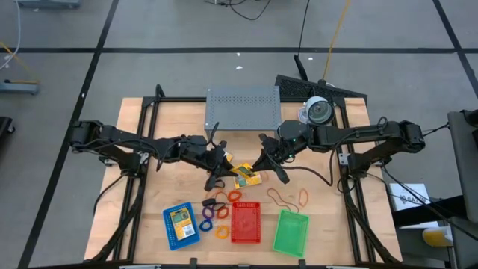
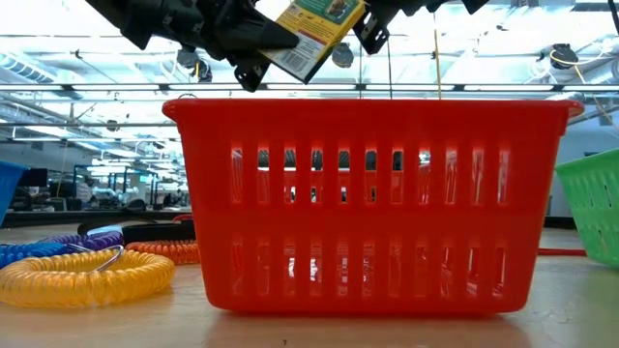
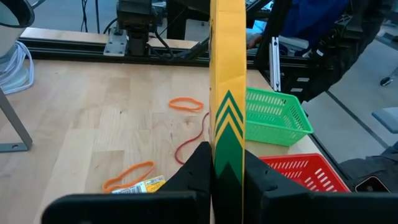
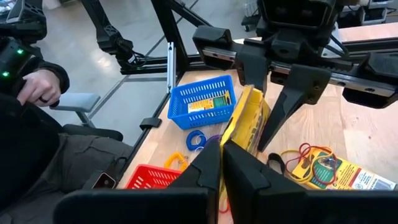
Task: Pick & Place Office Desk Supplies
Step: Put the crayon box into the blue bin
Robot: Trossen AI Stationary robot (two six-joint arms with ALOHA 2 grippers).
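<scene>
Crayon box (image 3: 227, 112) btwn both grippers' fingers

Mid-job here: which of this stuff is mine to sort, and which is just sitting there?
Job: held crayon box, second box in blue tray, red tray, green tray, rings, rubber bands.
Lying about: grey shelf, round device.

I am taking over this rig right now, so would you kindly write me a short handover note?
Left gripper: shut on a crayon box, held mid-air.
Right gripper: shut on the same box; a handover looks under way.
Blue tray holds one crayon box; red tray and green tray look empty.
Another crayon box, rubber bands and coil rings lie on the table.
Left: sorting these into trays.
</scene>
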